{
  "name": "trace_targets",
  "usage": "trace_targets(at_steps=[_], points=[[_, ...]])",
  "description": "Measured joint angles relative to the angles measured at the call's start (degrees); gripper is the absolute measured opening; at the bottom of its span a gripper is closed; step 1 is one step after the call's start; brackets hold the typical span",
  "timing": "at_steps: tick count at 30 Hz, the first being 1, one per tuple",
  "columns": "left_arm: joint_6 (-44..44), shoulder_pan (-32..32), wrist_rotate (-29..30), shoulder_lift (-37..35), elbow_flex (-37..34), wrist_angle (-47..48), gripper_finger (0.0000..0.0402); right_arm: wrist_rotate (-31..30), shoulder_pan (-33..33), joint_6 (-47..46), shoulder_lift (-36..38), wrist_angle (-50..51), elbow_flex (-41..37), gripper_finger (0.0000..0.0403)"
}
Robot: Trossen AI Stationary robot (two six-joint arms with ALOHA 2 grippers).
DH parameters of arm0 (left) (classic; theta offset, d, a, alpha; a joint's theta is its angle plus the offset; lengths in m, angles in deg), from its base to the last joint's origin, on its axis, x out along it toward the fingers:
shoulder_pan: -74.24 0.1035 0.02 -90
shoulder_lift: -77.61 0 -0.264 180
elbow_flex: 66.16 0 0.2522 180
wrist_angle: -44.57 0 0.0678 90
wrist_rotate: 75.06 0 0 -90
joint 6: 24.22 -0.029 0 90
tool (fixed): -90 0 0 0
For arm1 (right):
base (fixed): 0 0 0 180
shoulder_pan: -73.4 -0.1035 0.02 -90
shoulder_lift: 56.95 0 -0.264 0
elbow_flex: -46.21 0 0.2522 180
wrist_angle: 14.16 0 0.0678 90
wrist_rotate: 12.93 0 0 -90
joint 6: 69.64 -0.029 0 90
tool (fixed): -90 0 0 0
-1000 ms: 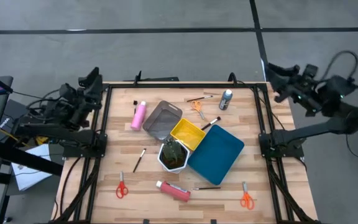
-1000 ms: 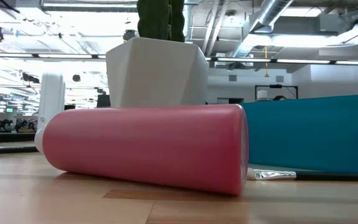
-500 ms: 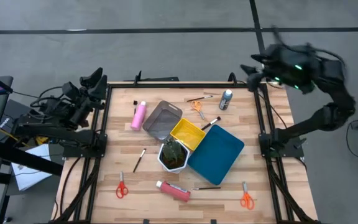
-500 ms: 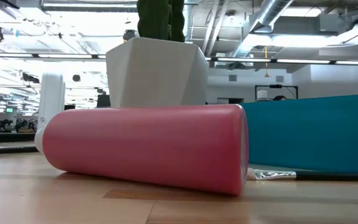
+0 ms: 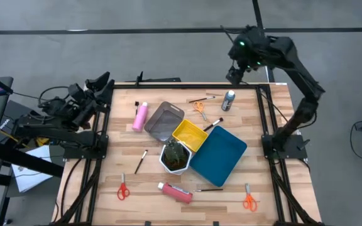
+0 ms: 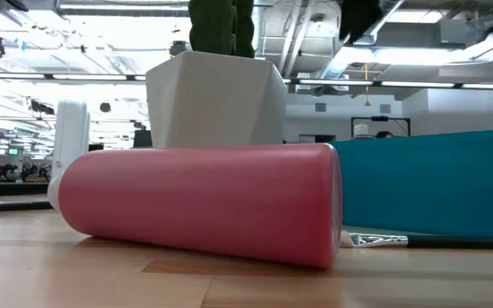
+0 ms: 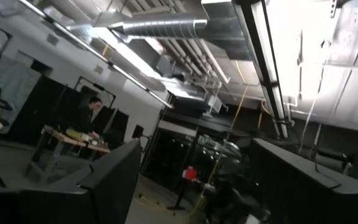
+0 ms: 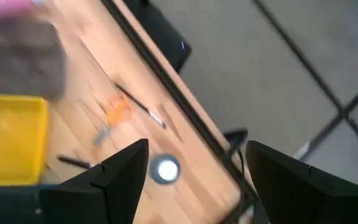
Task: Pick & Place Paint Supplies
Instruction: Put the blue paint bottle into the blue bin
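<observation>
I read no labels on the small grey white-capped bottle point(image 5: 229, 100), my right gripper point(image 5: 234, 75) above it, jaws released, left gripper point(image 5: 104, 82) parked off the wooden tabletop point(image 5: 275, 163), jaws released too.

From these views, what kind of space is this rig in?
Probably an open lab or industrial workshop: exposed ceiling ducts and strip lights overhead, bare grey floor around the wooden table, and a person at another bench farther back.

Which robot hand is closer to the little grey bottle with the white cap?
The right gripper. It hangs open just beyond the grey bottle at the table's far edge. The left gripper waits off the table's far left corner, much farther away.
</observation>
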Motion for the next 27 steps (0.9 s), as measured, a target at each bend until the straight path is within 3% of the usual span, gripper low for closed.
trace_targets(at_steps=[8, 18, 27], points=[[4.3, -0.1, 0.0, 0.9, 0.0, 6.3, 0.0294, 4.4, 8.0, 0.1, -5.4, 0.6, 0.0, 0.0266], [6.1, -0.1, 0.0, 2.3, 0.0, 6.7, 0.0294, 4.5, 8.3, -7.1, -10.6, 0.6, -1.2, 0.0266], [6.4, -0.1, 0.0, 2.3, 0.0, 6.7, 0.0294, 4.5, 7.9, -12.7, -5.8, -3.2, -20.1, 0.0266]])
